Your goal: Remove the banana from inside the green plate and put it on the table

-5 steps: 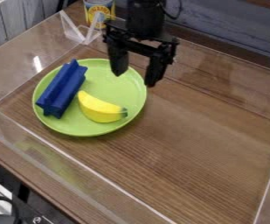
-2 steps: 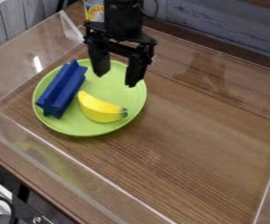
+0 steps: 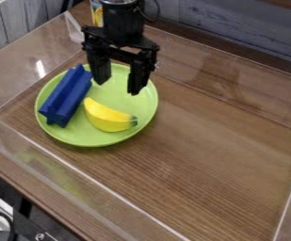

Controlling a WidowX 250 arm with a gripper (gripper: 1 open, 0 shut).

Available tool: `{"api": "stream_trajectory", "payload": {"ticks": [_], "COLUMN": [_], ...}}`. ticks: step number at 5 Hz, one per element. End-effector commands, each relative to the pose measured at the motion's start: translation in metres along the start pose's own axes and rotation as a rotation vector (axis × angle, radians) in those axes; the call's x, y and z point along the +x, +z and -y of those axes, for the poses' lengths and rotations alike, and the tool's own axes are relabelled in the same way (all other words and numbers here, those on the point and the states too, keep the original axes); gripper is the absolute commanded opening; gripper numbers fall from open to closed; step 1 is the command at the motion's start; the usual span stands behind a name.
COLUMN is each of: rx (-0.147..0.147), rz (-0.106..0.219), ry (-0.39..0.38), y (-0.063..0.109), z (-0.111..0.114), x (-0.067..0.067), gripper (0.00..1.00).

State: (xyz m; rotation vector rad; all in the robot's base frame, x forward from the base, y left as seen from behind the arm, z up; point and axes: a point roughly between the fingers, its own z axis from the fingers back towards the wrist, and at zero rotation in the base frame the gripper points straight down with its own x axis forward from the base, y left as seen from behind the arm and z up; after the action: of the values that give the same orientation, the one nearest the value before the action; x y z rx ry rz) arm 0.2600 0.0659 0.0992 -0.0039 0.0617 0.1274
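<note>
The yellow banana [image 3: 108, 116] lies inside the lime-green plate [image 3: 135, 135], toward its right half, dark tip pointing right. My black gripper [image 3: 118, 83] hangs point-down over the plate's far side, just behind and above the banana. Its two fingers [image 3: 97, 69] stand wide apart with nothing between them. The brown wood-grain table [image 3: 211, 141] stretches out to the right of the plate.
A blue block [image 3: 66, 94] rests in the plate's left half, close to the finger on that side. Clear acrylic walls [image 3: 59, 179] ring the table's edges. A yellow-labelled object [image 3: 97, 13] stands behind the arm at the back.
The gripper has shifted left across the plate's far side, from over its right rim to behind the banana. Its fingers stayed open; banana and block have not moved.
</note>
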Motion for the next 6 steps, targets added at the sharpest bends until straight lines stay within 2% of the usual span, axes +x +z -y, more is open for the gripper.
{"api": "stream_trajectory", "payload": {"ticks": [1, 4, 6], "rx": [0.004, -0.008, -0.03], "rz": [0.037, 0.017, 0.004], "ry": [0.022, 0.053, 0.089], "y": [0.006, -0.008, -0.014], "z": [-0.006, -0.013, -0.02], "x": [0.001, 0.002, 0.005], "gripper": [1.0, 1.0, 1.0]}}
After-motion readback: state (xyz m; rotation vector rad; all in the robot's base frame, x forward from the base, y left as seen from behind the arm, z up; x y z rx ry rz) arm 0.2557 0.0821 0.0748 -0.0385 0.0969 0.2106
